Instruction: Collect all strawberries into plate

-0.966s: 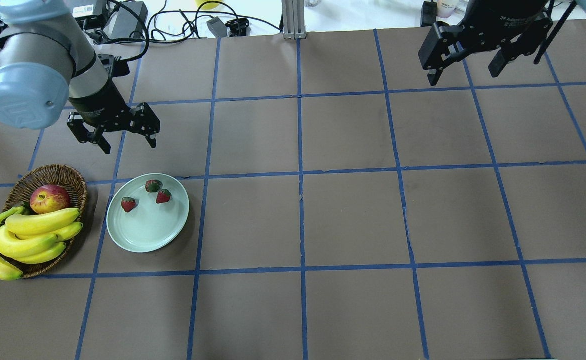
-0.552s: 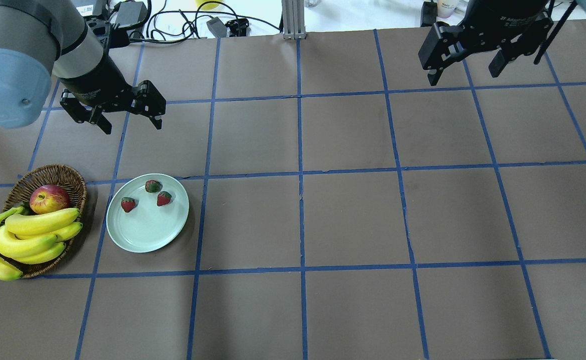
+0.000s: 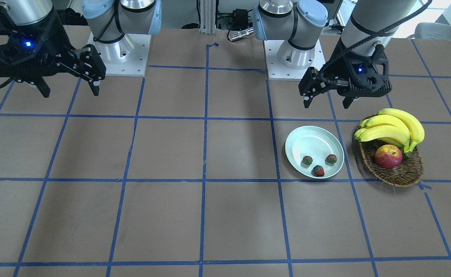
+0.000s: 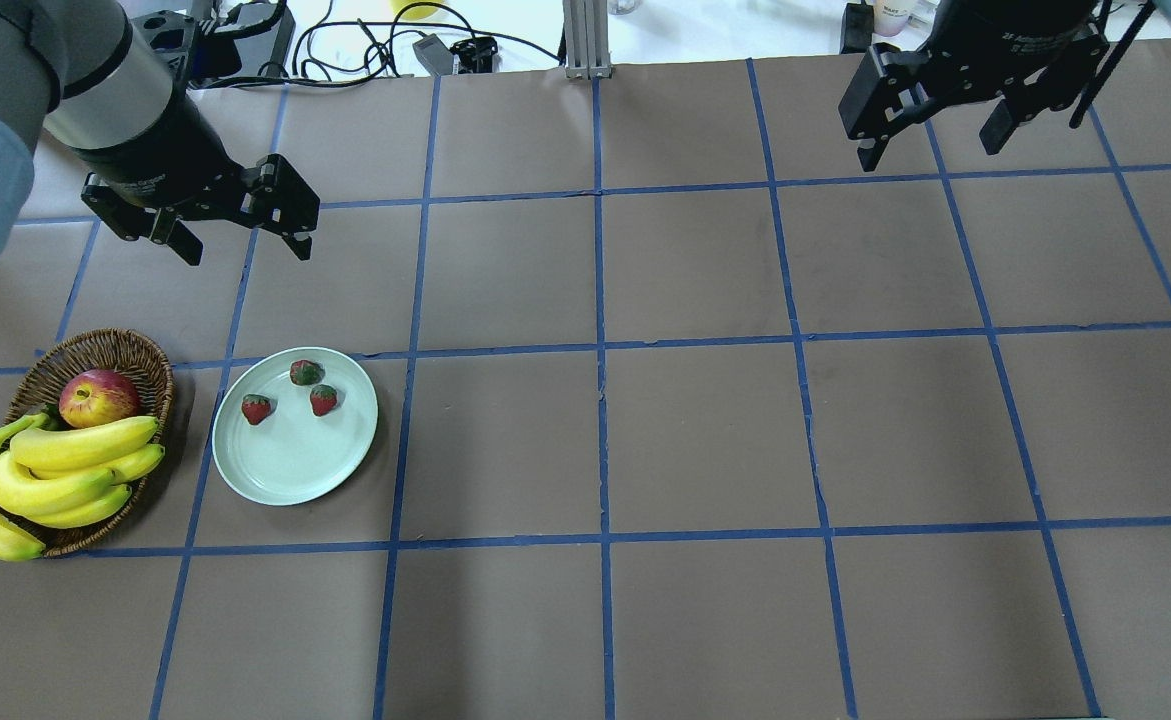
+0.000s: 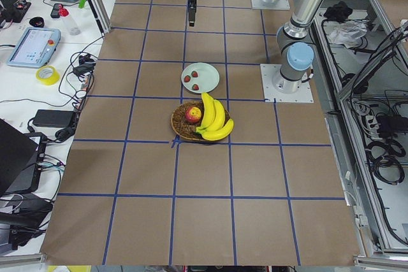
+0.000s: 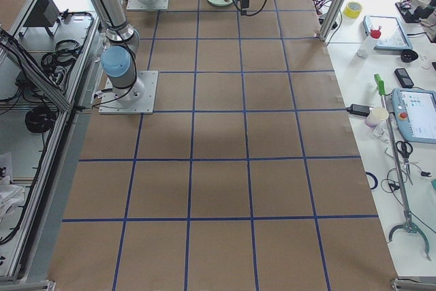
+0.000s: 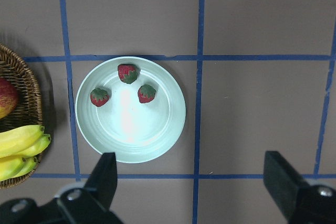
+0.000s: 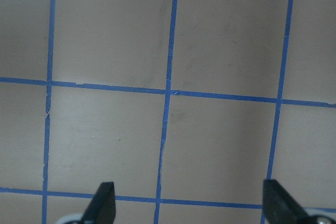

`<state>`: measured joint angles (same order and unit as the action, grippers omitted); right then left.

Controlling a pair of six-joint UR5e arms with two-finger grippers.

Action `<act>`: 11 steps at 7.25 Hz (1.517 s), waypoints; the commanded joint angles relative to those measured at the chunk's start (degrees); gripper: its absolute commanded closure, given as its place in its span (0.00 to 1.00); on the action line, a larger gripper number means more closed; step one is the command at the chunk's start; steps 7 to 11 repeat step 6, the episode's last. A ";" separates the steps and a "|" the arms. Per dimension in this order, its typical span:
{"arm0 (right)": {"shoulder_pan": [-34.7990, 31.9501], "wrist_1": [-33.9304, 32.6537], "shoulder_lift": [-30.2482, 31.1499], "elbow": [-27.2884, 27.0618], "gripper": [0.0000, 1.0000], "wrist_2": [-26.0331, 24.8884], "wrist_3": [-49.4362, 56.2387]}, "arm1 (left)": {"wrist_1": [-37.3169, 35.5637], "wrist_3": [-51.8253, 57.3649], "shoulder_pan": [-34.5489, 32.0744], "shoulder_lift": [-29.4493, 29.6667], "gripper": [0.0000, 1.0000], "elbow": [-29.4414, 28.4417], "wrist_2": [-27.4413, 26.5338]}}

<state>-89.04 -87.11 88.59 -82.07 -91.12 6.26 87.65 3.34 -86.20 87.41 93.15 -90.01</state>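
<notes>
Three strawberries [image 4: 256, 408] [image 4: 305, 372] [image 4: 324, 399] lie in the far half of the pale mint-green plate [image 4: 295, 470]. They also show in the left wrist view [image 7: 99, 97] [image 7: 128, 73] [image 7: 147, 93] and the front view [image 3: 307, 160] [image 3: 318, 170] [image 3: 331, 159]. My left gripper [image 4: 244, 247] is open and empty, held high, beyond the plate [image 3: 302, 140] toward the far edge. My right gripper [image 4: 933, 148] is open and empty, high over the far right of the table.
A brown wicker basket [image 4: 140, 355] with a red-yellow apple [image 4: 98, 397] and a bunch of bananas [image 4: 45, 480] stands just left of the plate. Cables and boxes [image 4: 345, 40] lie beyond the table's far edge. Blue tape lines grid the brown table.
My left gripper has risen and drawn back from the plate toward the far left, still open. The strawberries, plate and right arm have not moved.
</notes>
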 commanded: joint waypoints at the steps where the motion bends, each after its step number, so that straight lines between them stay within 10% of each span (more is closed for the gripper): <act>1: 0.01 0.01 0.00 -0.02 0.00 0.16 -0.02 | 5.58 0.18 -0.11 -1.62 0.00 -2.18 0.80; 11: 0.18 -0.08 0.00 -0.02 0.00 0.25 -0.02 | 5.61 0.09 -2.66 -1.62 0.00 -1.31 0.27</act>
